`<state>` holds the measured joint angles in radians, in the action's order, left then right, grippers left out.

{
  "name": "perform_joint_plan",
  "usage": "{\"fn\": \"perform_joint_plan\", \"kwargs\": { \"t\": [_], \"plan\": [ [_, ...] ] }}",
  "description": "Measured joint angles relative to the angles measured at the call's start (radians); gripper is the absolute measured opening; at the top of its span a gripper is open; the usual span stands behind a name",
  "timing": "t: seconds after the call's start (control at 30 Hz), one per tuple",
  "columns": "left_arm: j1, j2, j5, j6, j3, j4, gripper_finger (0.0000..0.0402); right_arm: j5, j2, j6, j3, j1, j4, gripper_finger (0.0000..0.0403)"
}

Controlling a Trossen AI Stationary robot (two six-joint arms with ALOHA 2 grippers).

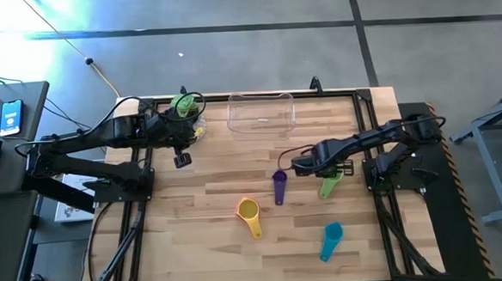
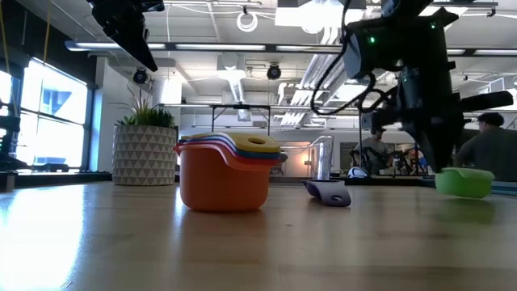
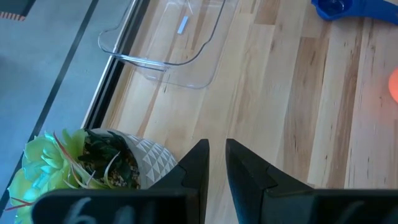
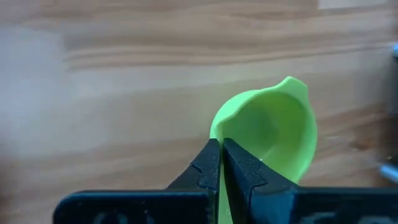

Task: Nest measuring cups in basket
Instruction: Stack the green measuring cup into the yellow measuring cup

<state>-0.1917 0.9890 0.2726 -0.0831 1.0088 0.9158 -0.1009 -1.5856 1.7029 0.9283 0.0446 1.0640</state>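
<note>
The right pincer (image 4: 220, 163) is clenched on the rim of the green cup (image 4: 273, 134), lifted off the desk (image 1: 203, 203) just right of the purple cup (image 1: 279, 187). The basket (image 1: 261, 114) stands beyond it. The left pincer (image 3: 215, 163) hovers nearly shut, empty, beside the plant (image 3: 93, 163).

Grey concrete floor (image 1: 228, 38), bright window (image 2: 48, 113) at one side, ceiling strip lights (image 2: 242, 47), possibly workbenches behind.
</note>
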Motion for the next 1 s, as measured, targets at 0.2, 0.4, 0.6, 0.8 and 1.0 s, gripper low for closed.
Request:
{"fn": "perform_joint_plan", "kwargs": {
  "t": [0.2, 0.4, 0.6, 0.8, 1.0],
  "plan": [
    [0.000, 0.000, 0.000, 0.000, 0.000, 0.004, 0.0044, -0.037, 0.000, -0.002, 0.097, 0.047, 0.038, 0.0001],
    [0.000, 0.000, 0.000, 0.000, 0.000, 0.004, 0.0044, -0.082, 0.000, 0.000, 0.194, 0.090, 0.073, 0.0000],
    [0.000, 0.000, -0.035, 0.000, 0.000, 0.007, 0.0044, -0.144, 0.000, -0.003, 0.300, 0.133, 0.069, 0.0000],
    [0.000, 0.000, -0.140, 0.000, 0.001, 0.025, 0.0044, -0.225, -0.031, -0.024, 0.426, 0.175, 0.069, 0.0000],
    [0.000, 0.000, -0.163, 0.000, 0.001, 0.123, 0.0044, -0.239, -0.139, -0.119, 0.581, 0.187, 0.071, 0.0000]
  ]
}}
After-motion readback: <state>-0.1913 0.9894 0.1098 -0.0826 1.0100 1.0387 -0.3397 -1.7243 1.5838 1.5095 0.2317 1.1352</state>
